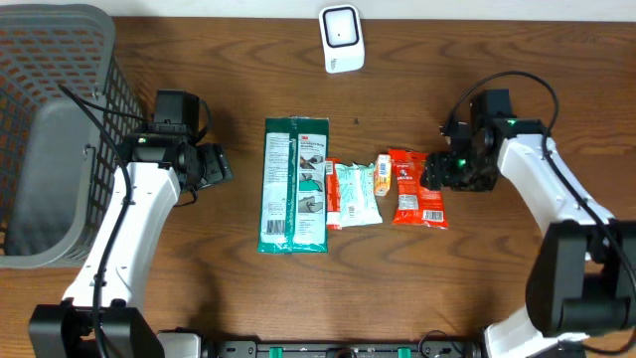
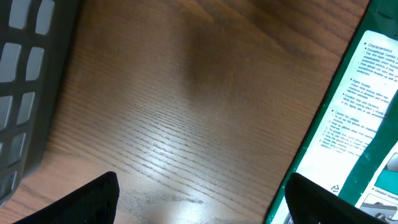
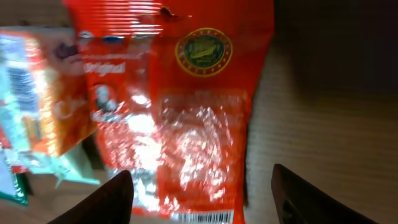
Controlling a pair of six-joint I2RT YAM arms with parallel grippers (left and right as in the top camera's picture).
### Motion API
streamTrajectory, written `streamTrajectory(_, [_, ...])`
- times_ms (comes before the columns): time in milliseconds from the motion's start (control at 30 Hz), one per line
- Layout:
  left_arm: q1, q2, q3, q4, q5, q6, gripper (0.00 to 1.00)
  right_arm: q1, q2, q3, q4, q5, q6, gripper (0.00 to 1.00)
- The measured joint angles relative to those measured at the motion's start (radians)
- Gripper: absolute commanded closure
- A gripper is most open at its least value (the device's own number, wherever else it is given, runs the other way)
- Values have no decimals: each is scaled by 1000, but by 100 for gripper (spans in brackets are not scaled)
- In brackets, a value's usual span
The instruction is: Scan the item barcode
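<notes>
A grey plastic lattice basket [image 1: 60, 149] takes up the left end of the brown wooden surface [image 1: 497, 298]. A white rounded barcode scanner [image 1: 341, 38] stands at the far edge, well apart from the goods.

A row of packets lies in the middle. It starts with a large green-and-white flat pack [image 1: 293, 184], with a thin red-and-white packet [image 1: 333, 194] just beside it. Next come a pale green-and-white soft pack [image 1: 358, 194] and a small orange-and-yellow box [image 1: 383, 171]. The box crowds the left side of the red glossy snack pouch [image 1: 417, 189], which lies flat at the right end of the row.

The left arm [image 1: 139, 199] sits between the basket and the green pack. Its jaws are spread wide over bare wood and pinch nothing. The right arm [image 1: 542, 189] reaches in at the pouch's right edge. Its jaws are spread above the pouch, one finger to either side, and grip nothing.

Seen from the right wrist, the pouch is crinkled foil catching glare. It has a round green-and-gold emblem [image 3: 204, 51] near its far end and white lettering on the side by the box. A white strip shows at its near edge, too blurred to read.
</notes>
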Motion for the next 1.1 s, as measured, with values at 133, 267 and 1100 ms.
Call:
streamTrajectory(133, [0, 0, 0, 0, 0, 0, 14, 0, 60, 0, 20, 0, 1, 37])
streamTrajectory(267, [0, 0, 0, 0, 0, -23, 14, 0, 86, -2, 55, -2, 2, 37])
streamTrajectory(1100, [-480, 46, -20, 397, 515, -131, 93, -106, 86, -68, 149, -205, -23, 37])
